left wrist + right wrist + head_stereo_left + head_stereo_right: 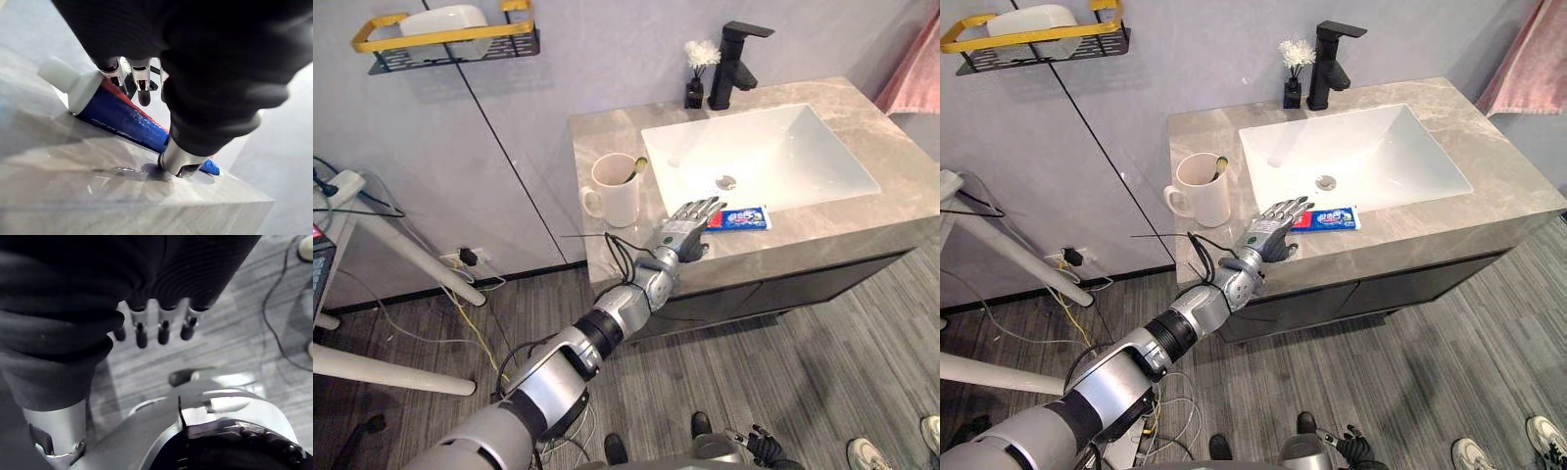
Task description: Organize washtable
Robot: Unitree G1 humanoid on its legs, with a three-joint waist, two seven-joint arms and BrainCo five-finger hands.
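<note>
At counter [862, 220] front, left hand [683, 231] outstretched over toothpaste [744, 218].

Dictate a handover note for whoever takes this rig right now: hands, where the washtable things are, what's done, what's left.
Left hand: open, fingers stretched over the toothpaste tube, thumb down by the counter; not yet grasped.
Right hand: open, idle above the floor.
Things: the tube lies flat on the counter's front strip before the sink basin; the mug stands left of the basin.
Done: nothing visibly tidied.
Left: close on the tube and put it away, perhaps in the mug.
</note>
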